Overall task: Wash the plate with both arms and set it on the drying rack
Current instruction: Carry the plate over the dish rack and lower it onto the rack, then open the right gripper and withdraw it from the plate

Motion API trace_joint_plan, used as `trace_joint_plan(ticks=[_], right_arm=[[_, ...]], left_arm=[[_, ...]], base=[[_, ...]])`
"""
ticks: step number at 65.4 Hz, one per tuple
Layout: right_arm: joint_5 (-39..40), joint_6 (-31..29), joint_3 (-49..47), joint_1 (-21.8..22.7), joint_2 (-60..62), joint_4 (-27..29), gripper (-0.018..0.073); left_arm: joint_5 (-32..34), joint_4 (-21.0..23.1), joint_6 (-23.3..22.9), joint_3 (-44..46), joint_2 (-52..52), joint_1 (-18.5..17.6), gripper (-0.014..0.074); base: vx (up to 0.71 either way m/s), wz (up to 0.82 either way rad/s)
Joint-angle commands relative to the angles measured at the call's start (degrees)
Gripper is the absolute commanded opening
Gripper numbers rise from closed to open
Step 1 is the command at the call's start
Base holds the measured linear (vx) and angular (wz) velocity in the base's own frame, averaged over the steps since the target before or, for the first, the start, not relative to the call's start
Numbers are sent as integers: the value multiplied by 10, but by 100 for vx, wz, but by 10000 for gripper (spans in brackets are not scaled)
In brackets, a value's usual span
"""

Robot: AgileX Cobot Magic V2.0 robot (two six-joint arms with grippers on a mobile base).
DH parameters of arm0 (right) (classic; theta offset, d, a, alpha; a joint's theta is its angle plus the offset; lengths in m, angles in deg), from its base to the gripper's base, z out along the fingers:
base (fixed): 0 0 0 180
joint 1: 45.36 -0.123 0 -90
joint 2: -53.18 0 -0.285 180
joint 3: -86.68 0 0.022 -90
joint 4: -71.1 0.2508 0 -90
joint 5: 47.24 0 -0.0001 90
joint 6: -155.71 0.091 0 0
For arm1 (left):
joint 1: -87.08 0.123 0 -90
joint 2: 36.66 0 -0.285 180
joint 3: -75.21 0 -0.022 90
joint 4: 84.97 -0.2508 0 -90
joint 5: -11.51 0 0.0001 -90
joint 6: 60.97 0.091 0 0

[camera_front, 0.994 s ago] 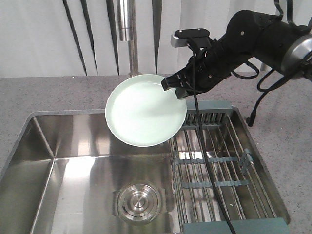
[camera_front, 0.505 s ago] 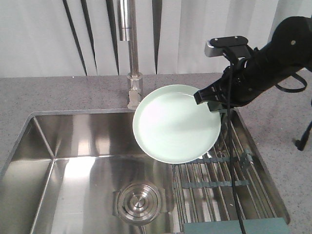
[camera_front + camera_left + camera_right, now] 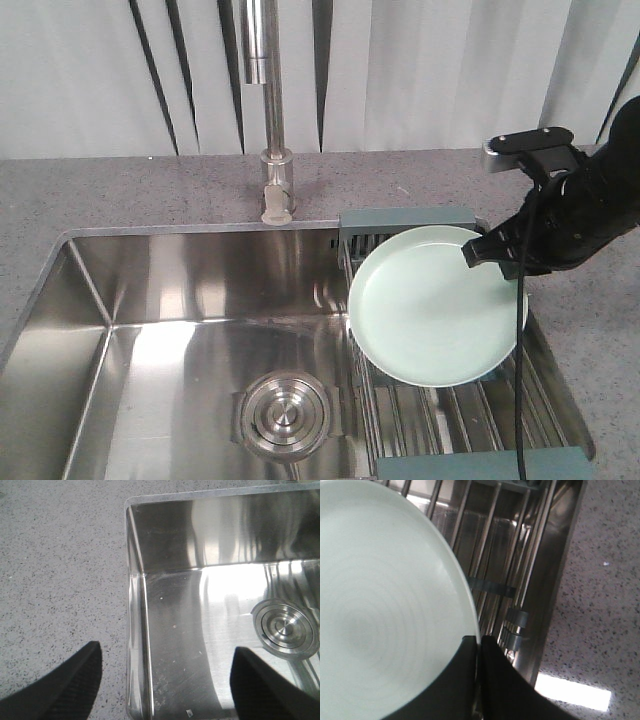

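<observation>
The right end effector [image 3: 492,253] pinched the mint-green plate [image 3: 437,306] by its rim at about 2 o'clock, holding it tilted above the drying rack [image 3: 405,221]. The left end effector [image 3: 165,680] hung spread over the sink's [image 3: 200,605] corner. Stiff, smooth and probably slippery, the plate looked breakable and best gripped at the rim.

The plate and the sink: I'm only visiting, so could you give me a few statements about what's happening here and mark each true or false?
1. The right gripper holds the plate by its rim. True.
2. The plate lies flat in the sink over the drain. False: it is held over the drying rack.
3. The left gripper has its fingers apart with nothing between them. True.
4. Water runs from the faucet. False: none is visible.
</observation>
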Motion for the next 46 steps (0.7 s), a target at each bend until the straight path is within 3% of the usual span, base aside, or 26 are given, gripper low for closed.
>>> trace_joint_plan(ticks=[1, 9, 46], right_arm=[[27, 12, -1, 13, 24, -28, -1], [38, 17, 12, 12, 21, -60, -1], [93, 16, 14, 19, -72, -65, 10]], left_arm=[[33, -3, -2, 14, 4, -4, 501], [33, -3, -2, 14, 4, -4, 501], [32, -3, -2, 14, 4, -4, 501]], base=[[0, 0], [0, 0], [0, 0]])
